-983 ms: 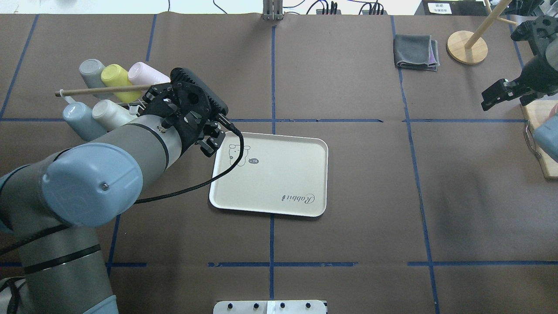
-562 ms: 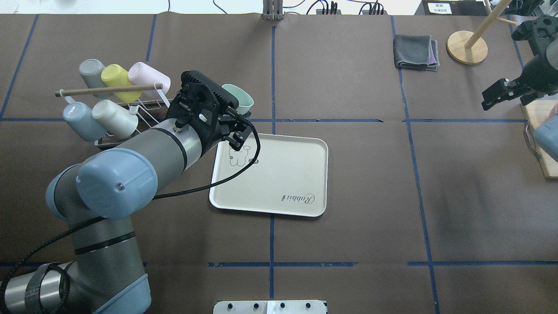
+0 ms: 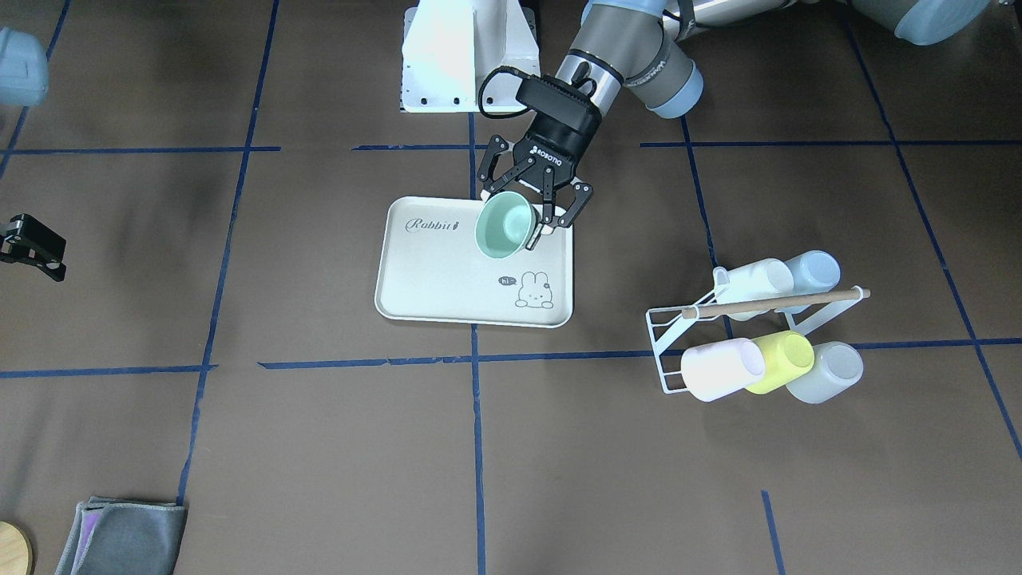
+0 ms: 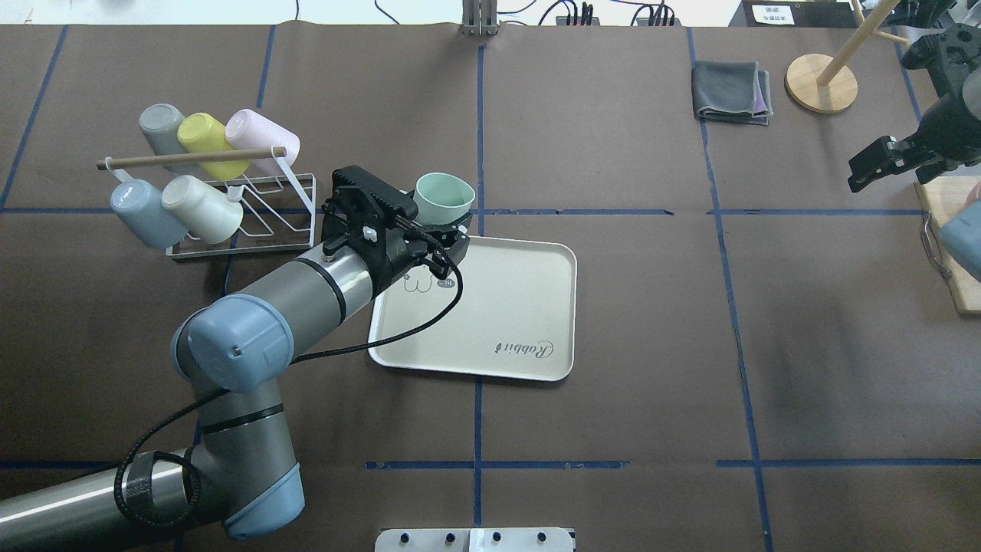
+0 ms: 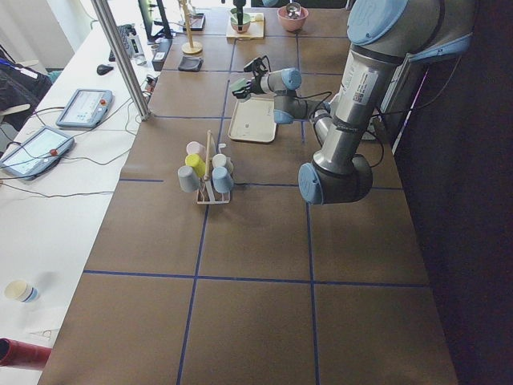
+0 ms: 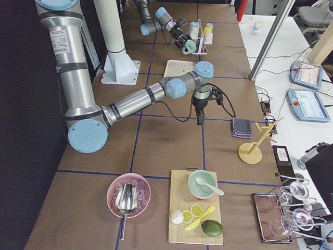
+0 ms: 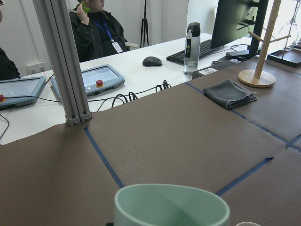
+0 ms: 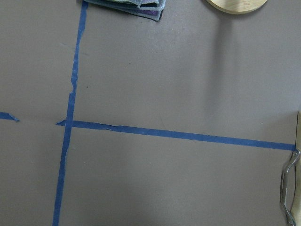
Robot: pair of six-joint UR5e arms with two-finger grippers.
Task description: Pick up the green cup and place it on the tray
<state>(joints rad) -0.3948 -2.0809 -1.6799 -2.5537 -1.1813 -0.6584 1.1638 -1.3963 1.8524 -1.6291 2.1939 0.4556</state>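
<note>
Over the brown table [image 4: 613,345] the left arm [image 4: 322,284] has swung right, away from the cup rack [image 4: 253,207] where it was reaching a second ago. It now hangs over the left part of the tray [image 4: 506,307]. The green cup [image 4: 443,198] has come off the rack with it, and the left gripper [image 3: 528,209] clasps it by its sides, fingers partly closed, mouth tilted up and away. So the pick looks done and only lowering and release remain. Whether the idle right gripper [image 4: 870,165], far right, is open I cannot tell
</note>
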